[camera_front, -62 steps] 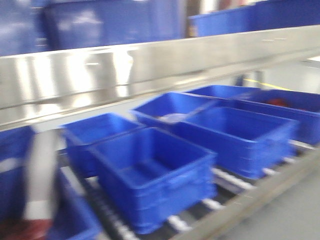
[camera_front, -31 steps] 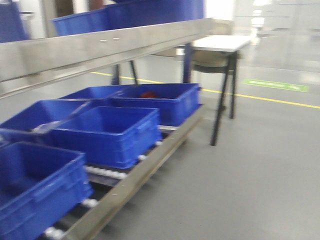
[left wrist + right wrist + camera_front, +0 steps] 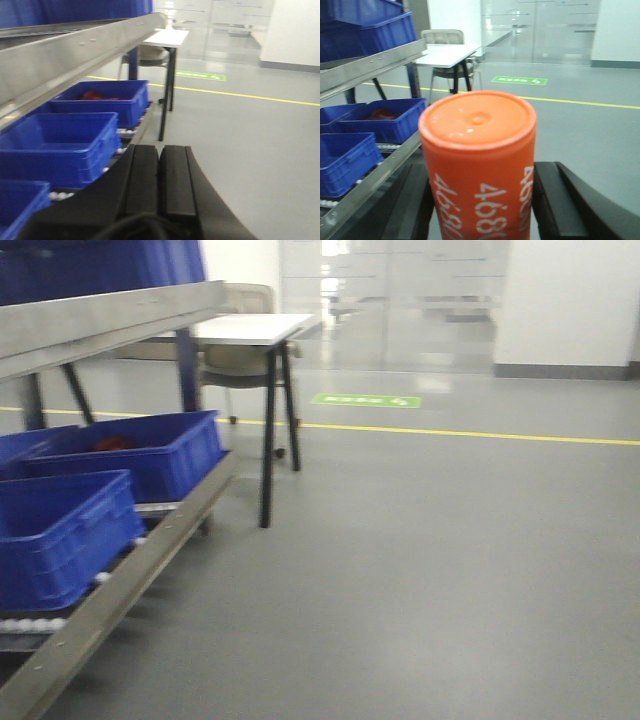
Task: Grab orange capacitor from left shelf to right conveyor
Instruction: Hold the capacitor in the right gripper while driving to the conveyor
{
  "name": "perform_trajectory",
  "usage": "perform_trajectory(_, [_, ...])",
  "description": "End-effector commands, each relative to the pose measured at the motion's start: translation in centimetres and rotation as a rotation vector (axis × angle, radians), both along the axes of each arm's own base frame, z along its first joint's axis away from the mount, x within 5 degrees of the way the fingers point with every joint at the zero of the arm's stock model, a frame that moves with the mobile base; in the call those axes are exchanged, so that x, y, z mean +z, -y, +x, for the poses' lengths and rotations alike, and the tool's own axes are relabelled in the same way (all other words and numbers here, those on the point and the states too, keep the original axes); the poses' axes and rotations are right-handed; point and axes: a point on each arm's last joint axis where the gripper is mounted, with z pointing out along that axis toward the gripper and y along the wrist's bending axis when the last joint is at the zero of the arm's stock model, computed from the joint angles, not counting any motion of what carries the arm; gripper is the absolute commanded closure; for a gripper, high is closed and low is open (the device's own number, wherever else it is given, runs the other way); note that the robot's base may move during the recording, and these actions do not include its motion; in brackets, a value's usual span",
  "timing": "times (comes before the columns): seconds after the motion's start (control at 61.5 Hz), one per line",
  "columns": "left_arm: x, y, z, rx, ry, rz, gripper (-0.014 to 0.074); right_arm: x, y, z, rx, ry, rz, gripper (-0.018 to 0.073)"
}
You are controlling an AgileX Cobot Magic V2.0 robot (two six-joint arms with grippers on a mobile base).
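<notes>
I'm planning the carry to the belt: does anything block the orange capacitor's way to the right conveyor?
That cannot be settled, because the right conveyor shows in no view. The orange capacitor sits clamped in the right gripper. Ahead lies bare grey floor, with a white table beside the left shelf.

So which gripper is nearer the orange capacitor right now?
Right. The right gripper has the orange capacitor clamped between its jaws. The left gripper is shut and empty, facing the blue bins, with no capacitor in its view.
</notes>
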Motion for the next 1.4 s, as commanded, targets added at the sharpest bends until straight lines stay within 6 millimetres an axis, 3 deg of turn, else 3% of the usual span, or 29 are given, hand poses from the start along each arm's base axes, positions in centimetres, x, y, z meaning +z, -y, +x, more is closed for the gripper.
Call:
perform_trajectory(0.0, [0.98, -0.06, -0.13, 0.006, 0.101, -0.012, 0.0723, 1.55, -0.03, -0.11, 0.008, 0.1, -0.001, 0.0408])
perform_trajectory(1.381, [0.98, -0.06, -0.13, 0.006, 0.101, -0.012, 0.0723, 1.51, -0.02, -0.11, 0.007, 0.096, -0.001, 0.0408])
